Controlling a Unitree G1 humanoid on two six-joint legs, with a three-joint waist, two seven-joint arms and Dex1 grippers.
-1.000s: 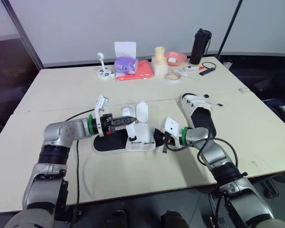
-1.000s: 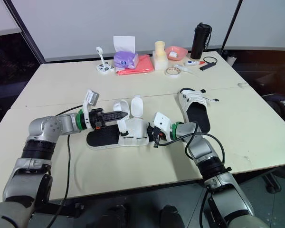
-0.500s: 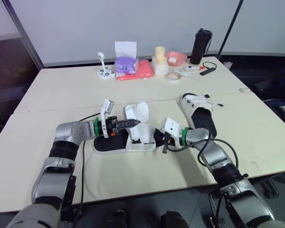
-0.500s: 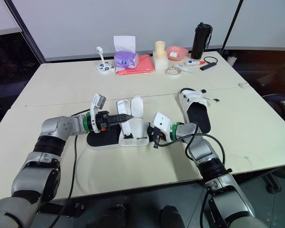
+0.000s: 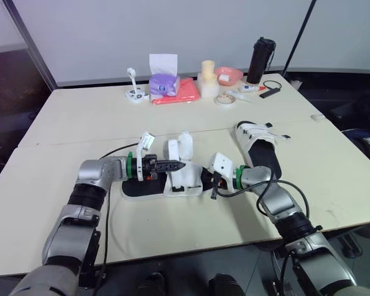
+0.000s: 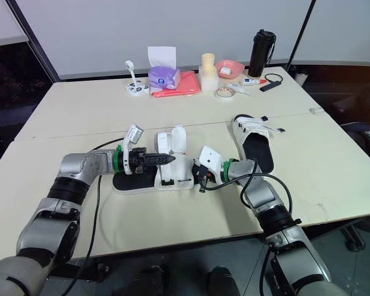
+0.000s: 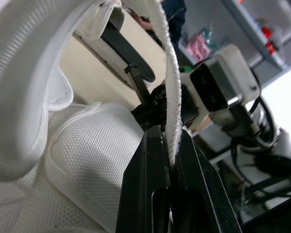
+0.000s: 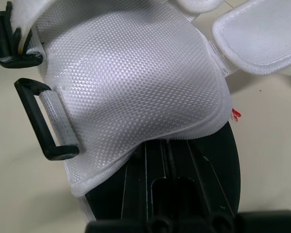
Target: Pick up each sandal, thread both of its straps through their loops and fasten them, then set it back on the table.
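The left gripper point(image 5: 176, 165) clamps its jaws on the white fabric strap point(image 7: 167, 73) of the white-mesh, black-soled sandal point(image 5: 184, 180) at the cream worktop's point(image 5: 172, 228) front middle. The right gripper point(image 5: 214, 183), jaws closed, braces its sole. Threading seems in hand; next, feed the strap through the black plastic loop point(image 8: 33, 119).

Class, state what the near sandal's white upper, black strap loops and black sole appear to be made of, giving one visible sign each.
Upper: woven mesh fabric, matte; a regular weave grid shows.
Loops: probably hard plastic; smooth, rigid rectangular frames.
Sole: likely rubber or foam; plain matte black, uncertain.
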